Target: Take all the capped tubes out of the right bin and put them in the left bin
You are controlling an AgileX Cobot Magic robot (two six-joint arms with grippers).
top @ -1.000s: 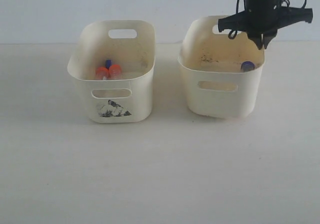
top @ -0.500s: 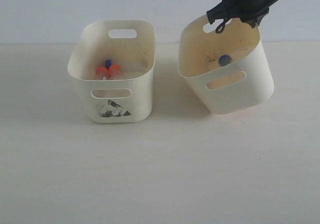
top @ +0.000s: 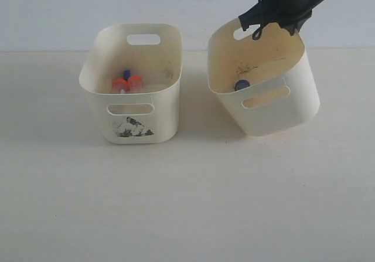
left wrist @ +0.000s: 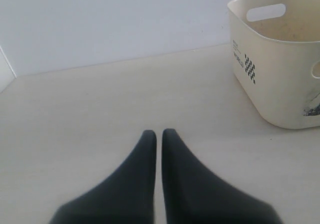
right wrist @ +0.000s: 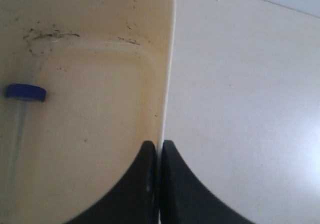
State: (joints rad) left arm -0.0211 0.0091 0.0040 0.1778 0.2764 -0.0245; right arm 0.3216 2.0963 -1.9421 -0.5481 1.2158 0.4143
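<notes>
- Pincer grip on the right bin: my right pincer is clamped on the plain-fronted tub's rim at its far right end. In the right wrist view, the same pincer has its two dark fingers pressed together over the thin cream wall, one finger inside and one outside.
- The right bin stands tilted, with its right end raised and its open mouth leaning toward the left bin. Its lower left edge sits low at the table.
- One blue-capped tube lies inside the tilted bin at the low left end, against the front wall. Seen from my right wrist, it rests on the speckled floor, well apart from my fingers.
- The left bin, with the dark smudged mark under its front slot, stands upright on the table beside the tilted tub and apart from it.
- Two orange-capped tubes lie side by side in the left bin, with another blue cap just behind them.
- My left pincer has its fingers together with nothing between them, over bare table. The left bin stands near it but not touching. This pincer does not show in the exterior view.
</notes>
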